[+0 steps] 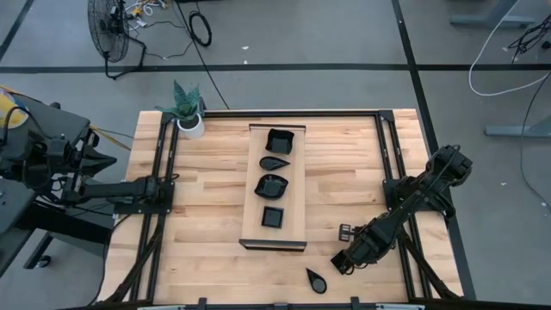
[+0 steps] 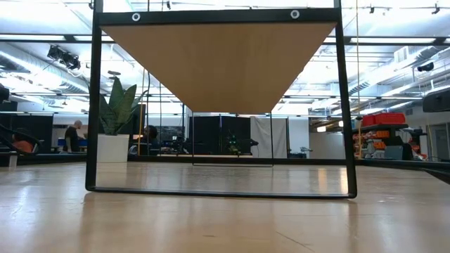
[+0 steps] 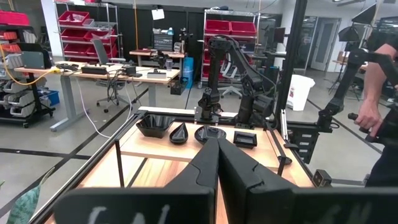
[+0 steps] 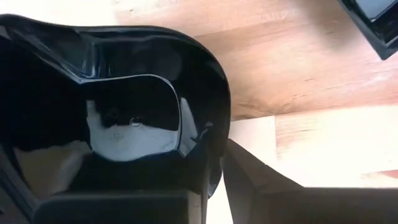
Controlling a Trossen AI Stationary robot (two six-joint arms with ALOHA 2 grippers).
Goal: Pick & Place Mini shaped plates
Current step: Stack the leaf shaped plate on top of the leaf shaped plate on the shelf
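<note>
4 mini shaped plates (image 1: pixel 274 183) sit on the wooden board (image 1: pixel 253 189) mid-counter; a teardrop plate (image 1: pixel 316 279) lies near-right. The right gripper (image 1: pixel 343 262), beside it, is at the rim of a glossy black dish (image 4: pixel 124 106). Left gripper (image 3: pixel 217 155) waits far left, fingers clenched.

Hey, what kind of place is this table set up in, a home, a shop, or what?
Most likely a robotics lab or workshop: red parts bins on shelving, workbenches with gear, another robot arm beyond the table, and cables across a concrete floor.

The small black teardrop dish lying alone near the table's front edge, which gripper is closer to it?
Right. The right gripper sits just beside the black teardrop dish; the left gripper waits across the table, beyond the long pale wooden board.
</note>
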